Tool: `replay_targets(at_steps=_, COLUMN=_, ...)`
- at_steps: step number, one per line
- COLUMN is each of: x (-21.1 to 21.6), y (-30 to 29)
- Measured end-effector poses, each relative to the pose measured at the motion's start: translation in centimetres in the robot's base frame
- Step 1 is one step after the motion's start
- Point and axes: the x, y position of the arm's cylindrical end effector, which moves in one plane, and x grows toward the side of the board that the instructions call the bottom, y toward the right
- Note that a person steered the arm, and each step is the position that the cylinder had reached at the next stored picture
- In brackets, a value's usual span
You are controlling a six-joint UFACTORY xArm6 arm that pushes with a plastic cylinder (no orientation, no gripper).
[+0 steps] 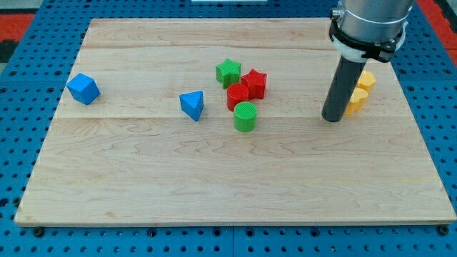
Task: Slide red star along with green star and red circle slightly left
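Red star [254, 83] touching green star [228, 72] and red circle [237, 96], my tip [332, 118] well right, no hand.

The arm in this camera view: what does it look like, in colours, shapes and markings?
A thick grey cylindrical body enters at the view's top right, ringed by a black collar with a thin white band. Below it a straight dark rod runs down to my tip. There is no gripper, and no cables or lettering show.

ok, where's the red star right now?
The red star sits just right of the board's centre, toward the view's top, touching the green star on its left and the red circle below-left. My tip is well off to its right.
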Motion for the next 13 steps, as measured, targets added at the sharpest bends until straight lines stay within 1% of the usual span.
replay_targets(at_steps=3, x=-0.2, y=6.1)
replay_targets(at_steps=4, x=2.3, y=4.9)
replay_targets(at_steps=5, x=5.8, y=1.8)
replay_targets(at_steps=6, x=7.2, y=-0.2)
replay_targets(at_steps=8, x=7.3, y=-1.2)
replay_targets(at_steps=9, x=7.3, y=-5.7)
replay_targets(at_steps=10, x=7.3, y=-8.2)
replay_targets(at_steps=12, x=7.2, y=-8.2)
replay_targets(at_steps=13, x=4.0, y=-7.6)
